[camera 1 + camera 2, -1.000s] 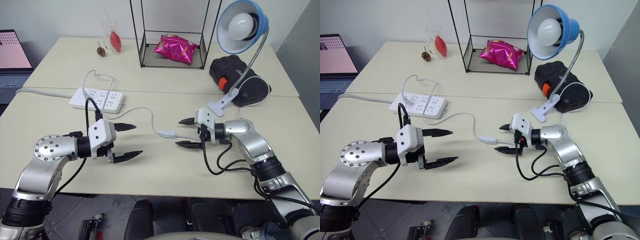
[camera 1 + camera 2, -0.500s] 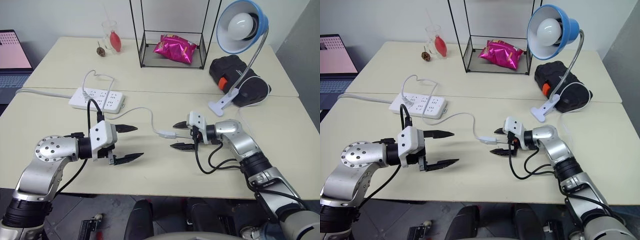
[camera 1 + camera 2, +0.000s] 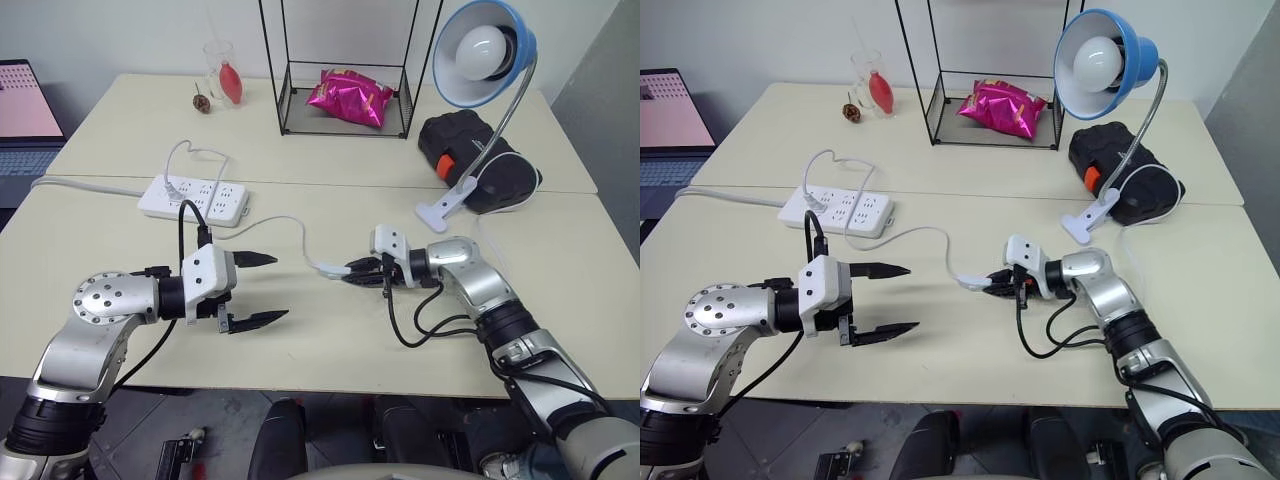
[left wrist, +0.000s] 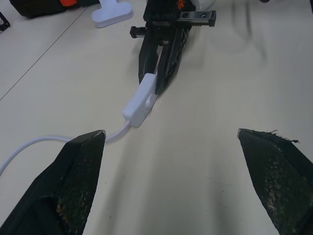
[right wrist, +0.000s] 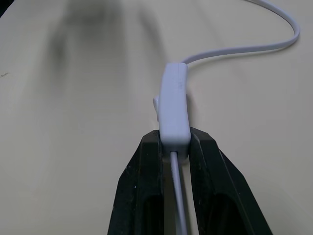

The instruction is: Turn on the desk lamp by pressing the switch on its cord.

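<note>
While lamp (image 3: pixel 485 52) stays dark: right end effector (image 5: pixel 173 147) clamped on switch (image 5: pixel 174 104)
Left end effector (image 3: pixel 262 289): wide open, empty
Left to do: pressing the rocker

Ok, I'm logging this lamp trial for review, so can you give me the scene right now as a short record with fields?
right gripper: shut on the switch, gripping its near end
left gripper: open, holding nothing, apart from the switch
cord: runs across the table from the power strip to the switch
desk lamp: bulb looks unlit, clip base on the table
rocker: not visibly pressed
</note>
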`<state>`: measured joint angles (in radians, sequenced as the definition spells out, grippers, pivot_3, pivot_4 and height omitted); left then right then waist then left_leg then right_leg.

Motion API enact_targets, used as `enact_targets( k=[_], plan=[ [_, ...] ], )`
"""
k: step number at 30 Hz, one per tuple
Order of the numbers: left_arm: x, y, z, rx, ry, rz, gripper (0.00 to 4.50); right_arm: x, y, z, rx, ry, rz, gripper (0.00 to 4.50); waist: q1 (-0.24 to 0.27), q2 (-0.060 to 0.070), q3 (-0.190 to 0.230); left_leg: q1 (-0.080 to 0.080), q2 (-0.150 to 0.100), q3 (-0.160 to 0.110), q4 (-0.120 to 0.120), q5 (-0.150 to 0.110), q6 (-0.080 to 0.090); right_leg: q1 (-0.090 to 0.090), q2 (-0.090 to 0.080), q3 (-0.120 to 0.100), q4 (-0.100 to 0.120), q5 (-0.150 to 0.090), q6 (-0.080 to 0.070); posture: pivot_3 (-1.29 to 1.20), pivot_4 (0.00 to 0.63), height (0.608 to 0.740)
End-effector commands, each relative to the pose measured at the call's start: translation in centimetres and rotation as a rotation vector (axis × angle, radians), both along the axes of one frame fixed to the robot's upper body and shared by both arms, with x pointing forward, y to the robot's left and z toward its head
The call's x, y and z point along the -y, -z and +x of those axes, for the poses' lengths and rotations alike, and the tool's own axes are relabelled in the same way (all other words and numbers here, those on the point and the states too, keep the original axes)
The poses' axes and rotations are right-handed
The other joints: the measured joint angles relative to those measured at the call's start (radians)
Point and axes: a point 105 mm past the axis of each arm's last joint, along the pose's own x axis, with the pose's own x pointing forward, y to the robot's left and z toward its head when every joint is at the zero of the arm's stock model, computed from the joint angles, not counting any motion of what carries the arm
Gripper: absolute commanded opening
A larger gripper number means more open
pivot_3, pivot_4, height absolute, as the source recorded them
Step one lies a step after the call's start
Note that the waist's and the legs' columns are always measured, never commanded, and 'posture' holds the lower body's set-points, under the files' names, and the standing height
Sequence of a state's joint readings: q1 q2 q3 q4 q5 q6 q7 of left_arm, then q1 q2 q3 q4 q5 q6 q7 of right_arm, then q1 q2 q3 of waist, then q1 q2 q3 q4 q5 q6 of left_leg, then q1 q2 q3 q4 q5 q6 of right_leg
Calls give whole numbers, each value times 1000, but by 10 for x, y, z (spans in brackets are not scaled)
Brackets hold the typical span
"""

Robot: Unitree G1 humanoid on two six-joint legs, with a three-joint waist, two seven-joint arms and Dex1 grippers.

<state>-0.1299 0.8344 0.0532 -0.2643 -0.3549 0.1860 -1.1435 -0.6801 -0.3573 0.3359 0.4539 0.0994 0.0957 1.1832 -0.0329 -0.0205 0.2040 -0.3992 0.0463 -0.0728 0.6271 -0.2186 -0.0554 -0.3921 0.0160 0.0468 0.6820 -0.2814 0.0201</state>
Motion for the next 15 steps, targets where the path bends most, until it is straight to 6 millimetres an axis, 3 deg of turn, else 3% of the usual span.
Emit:
enact_targets(
  k=[1, 8, 15],
  plan=[
    [2, -7, 2, 37, -1, -8, 4500, -3, -19, -4, 68, -62, 13, 371, 0, 0, 0, 0, 0, 0, 0, 0, 0, 0, 0, 0, 0, 0, 0, 0, 150, 740],
    [16, -24, -1, -2, 35, -87, 4500, -5, -55, -26, 28, -145, 95, 370, 0, 0, 0, -1, 0, -1, 0, 0, 0, -1, 0, 0, 0, 0, 0, 0, 150, 740],
    [34, -37, -2, -29, 84, -139, 4500, -4, -72, -43, 36, -201, 85, 370, 1, 0, 0, 0, 0, -1, 0, 0, 0, 0, 0, -1, 0, 0, 0, 0, 150, 740]
  ],
)
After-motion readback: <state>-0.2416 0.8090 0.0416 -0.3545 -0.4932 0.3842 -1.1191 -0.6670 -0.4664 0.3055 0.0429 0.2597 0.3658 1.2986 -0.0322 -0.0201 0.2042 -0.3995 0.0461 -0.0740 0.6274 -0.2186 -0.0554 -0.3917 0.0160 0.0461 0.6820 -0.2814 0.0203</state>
